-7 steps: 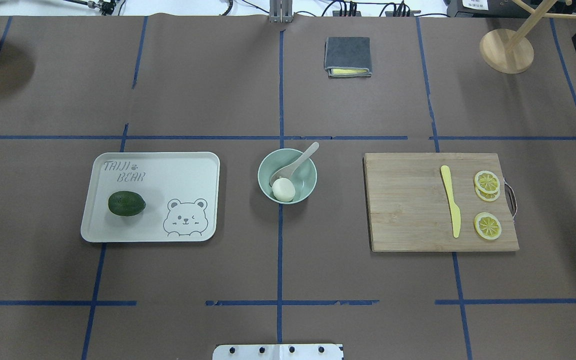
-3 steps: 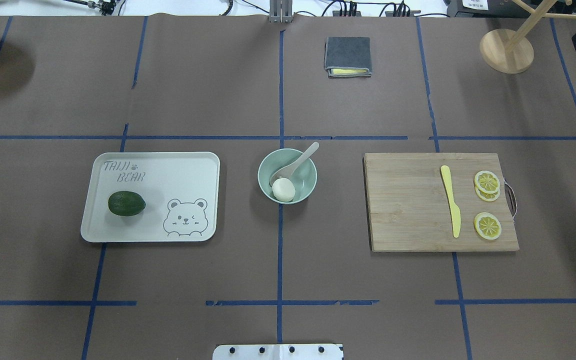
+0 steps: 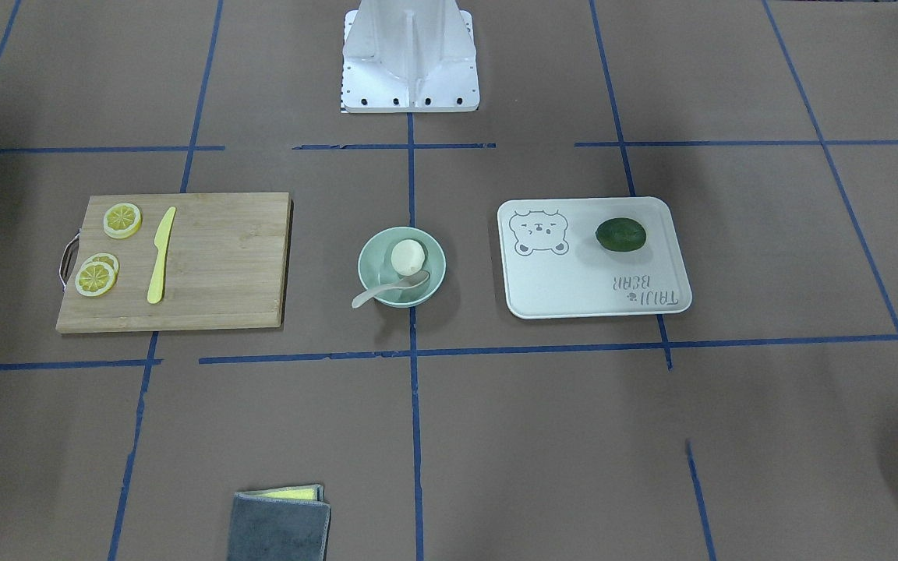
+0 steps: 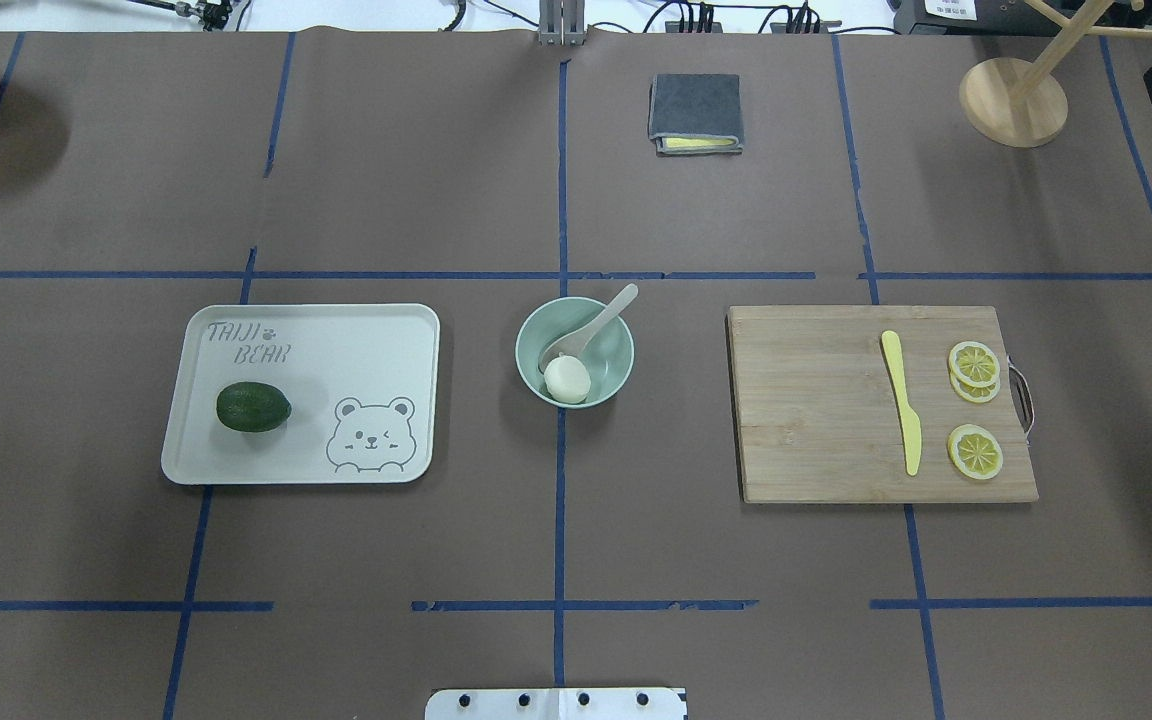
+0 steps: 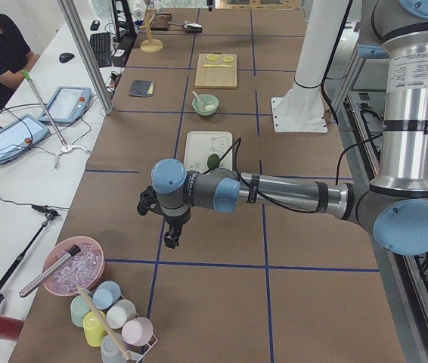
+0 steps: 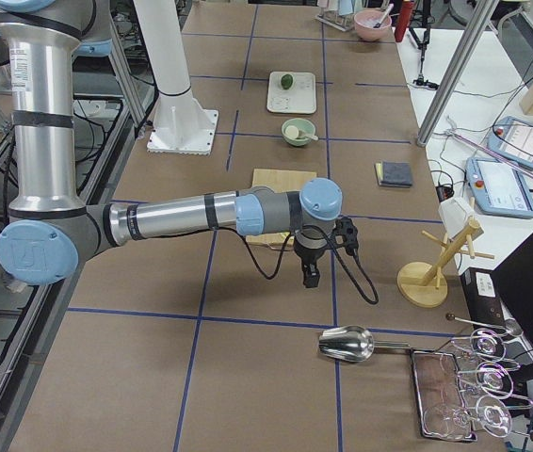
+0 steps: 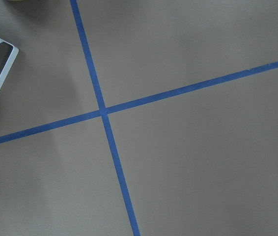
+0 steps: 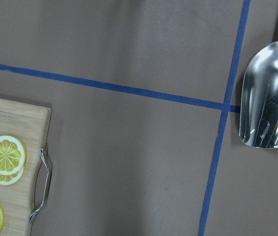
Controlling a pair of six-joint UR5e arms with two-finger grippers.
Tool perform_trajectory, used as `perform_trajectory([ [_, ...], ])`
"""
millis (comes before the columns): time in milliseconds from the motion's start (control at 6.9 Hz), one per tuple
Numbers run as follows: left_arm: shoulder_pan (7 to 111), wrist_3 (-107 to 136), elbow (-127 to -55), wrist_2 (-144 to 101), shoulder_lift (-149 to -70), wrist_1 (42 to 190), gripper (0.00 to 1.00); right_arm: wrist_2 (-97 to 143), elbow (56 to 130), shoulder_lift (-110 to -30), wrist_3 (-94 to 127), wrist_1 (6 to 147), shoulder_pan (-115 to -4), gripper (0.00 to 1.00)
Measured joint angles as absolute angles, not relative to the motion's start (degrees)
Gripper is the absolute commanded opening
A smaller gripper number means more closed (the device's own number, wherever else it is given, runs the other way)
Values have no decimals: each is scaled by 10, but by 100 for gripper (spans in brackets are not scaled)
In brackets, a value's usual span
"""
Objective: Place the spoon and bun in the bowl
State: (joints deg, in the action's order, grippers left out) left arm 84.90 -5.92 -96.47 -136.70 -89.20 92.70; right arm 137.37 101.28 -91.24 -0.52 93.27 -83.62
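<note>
Bun (image 4: 567, 380) sits at six o'clock in the bowl (image 4: 616, 362); spoon (image 4: 598, 322) leans out toward one; task judged done, so leave both untouched; left gripper (image 5: 170, 240) and right gripper (image 6: 311, 277): opening cannot be told.

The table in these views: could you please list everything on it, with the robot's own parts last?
bowl: 1, mint green, table centre
bun: 1, white, inside the bowl
spoon: 1, pale grey, scoop in the bowl, handle over its rim
tray: 1, white, robot's left of the bowl
avocado: 1, dark green, on the tray
cutting board: 1, wood, robot's right of the bowl
knife: 1, yellow, on the board
lemon slices: 4, yellow, on the board
cloth: 1, grey, far side
metal scoop: 1, silver, right end
left hand: 1, black, above bare table, left end; opening unclear
right hand: 1, black, above bare table, right end; opening unclear
</note>
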Motion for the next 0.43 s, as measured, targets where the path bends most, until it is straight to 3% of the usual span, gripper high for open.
perform_trajectory([
  [434,867,-60,-963,-1363,-890,898,100,1374,1013,-913,-5,933,-837,100],
])
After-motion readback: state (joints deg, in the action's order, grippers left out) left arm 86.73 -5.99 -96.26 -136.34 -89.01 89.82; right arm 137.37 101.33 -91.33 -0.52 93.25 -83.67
